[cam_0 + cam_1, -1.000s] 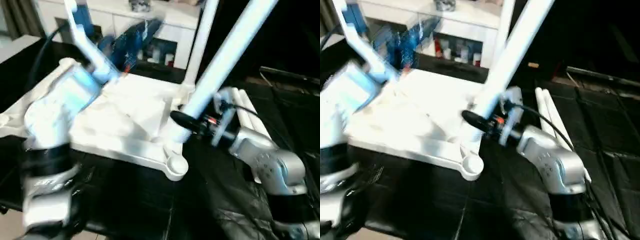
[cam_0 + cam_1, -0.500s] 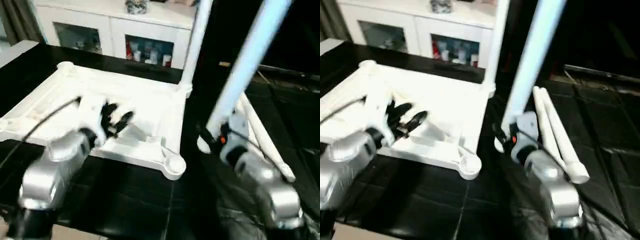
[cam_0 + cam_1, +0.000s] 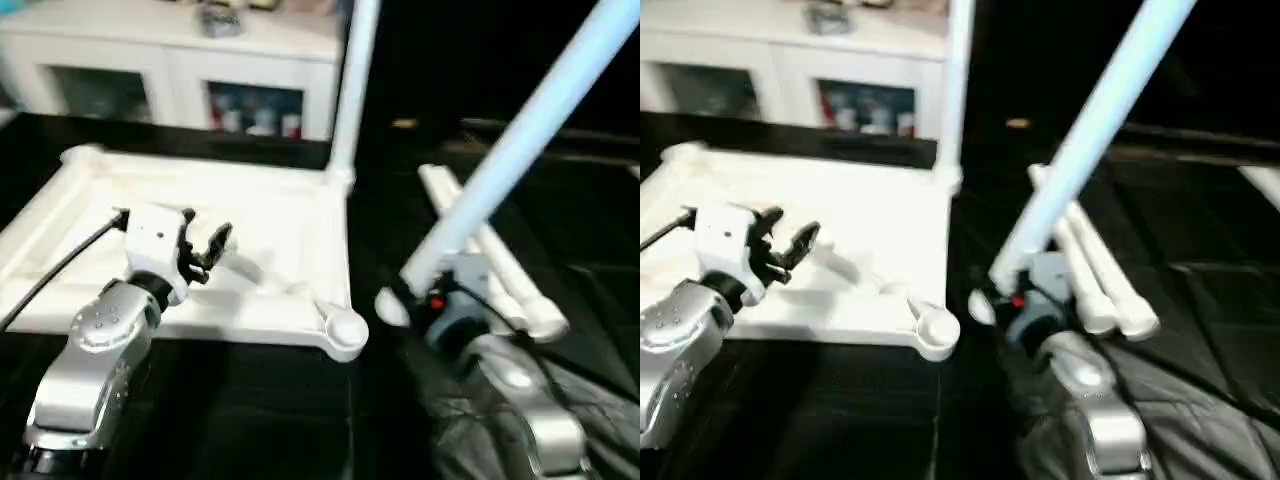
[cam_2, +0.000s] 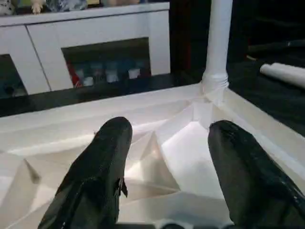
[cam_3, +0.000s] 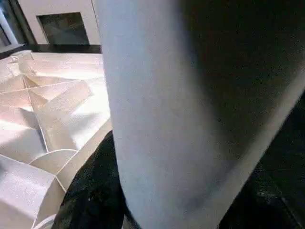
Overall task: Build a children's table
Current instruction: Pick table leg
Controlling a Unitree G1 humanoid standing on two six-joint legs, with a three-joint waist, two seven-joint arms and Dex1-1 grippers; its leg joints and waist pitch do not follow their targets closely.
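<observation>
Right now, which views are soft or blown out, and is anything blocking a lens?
Left eye view: soft all over, tabletop near blown out against the dark surface. Right eye view: same softness, held leg tinted bluish. Left wrist view: the sharpest; fingers a little soft, upright leg crisp. Right wrist view: the held leg sits against the lens, out of focus, half in shadow.

2 silver forearms (image 3: pixel 95 340), white wrist block, black cable (image 3: pixel 50 275), black-fingered gripper (image 3: pixel 205 250).
</observation>
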